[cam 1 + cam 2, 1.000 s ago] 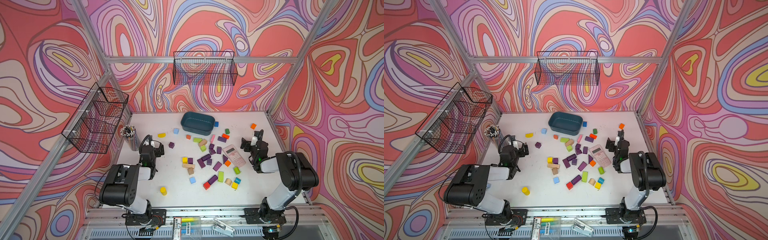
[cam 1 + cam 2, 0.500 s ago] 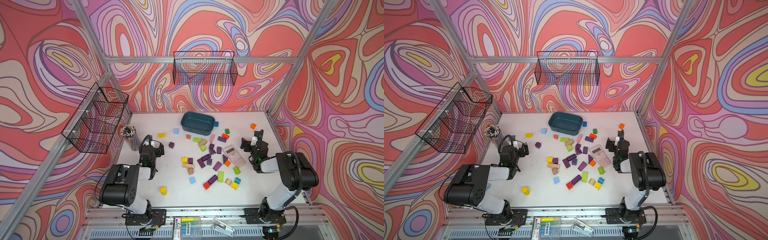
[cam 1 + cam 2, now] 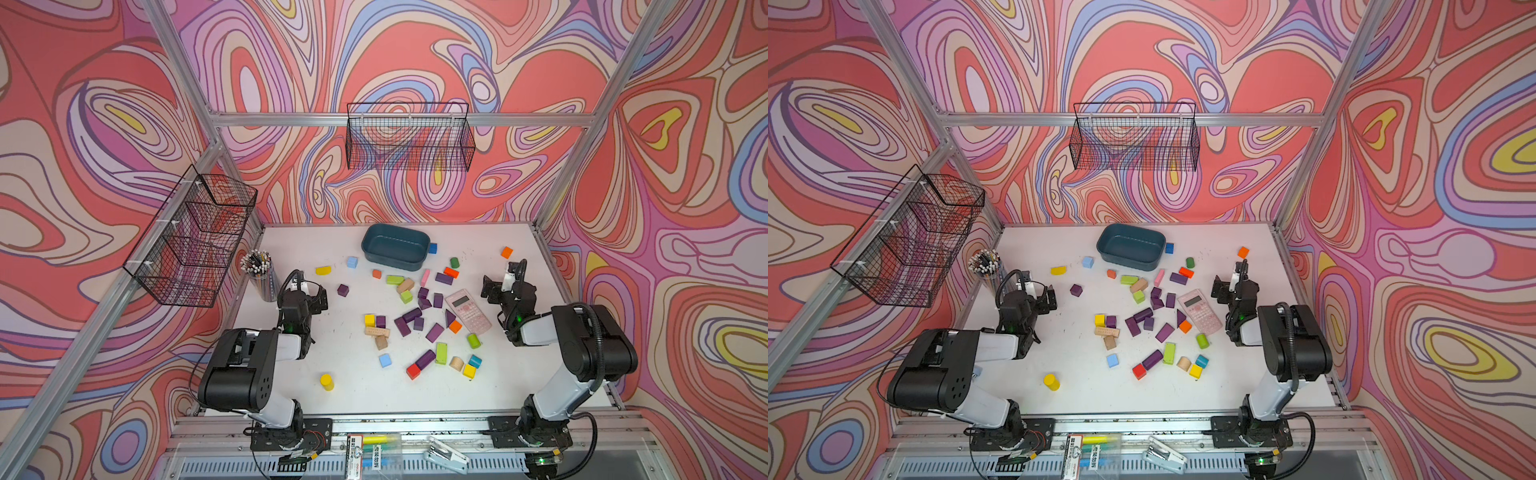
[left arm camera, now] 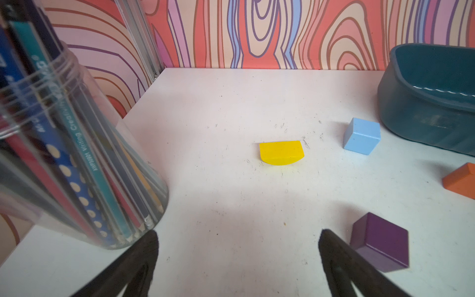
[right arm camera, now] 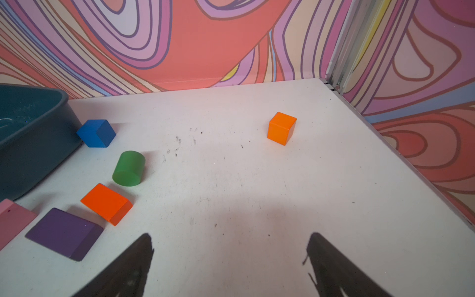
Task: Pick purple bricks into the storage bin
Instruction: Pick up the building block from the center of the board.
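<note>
**Bin behind, bricks before**

On the table (image 3: 357, 399) we find the bin (image 3: 390, 262) at the back centre. Most bricks (image 3: 434, 332) lie scattered before it, left of the calculator (image 3: 467, 311). A lone brick (image 3: 343, 289) sits apart, further left, toward the jar (image 3: 262, 276) at the left edge.

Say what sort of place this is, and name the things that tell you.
Probably a robot test cell, not a home or classroom: two arms bolted at a white table, an aluminium frame with printed walls around it, and blocks strewn near a bin.
</note>
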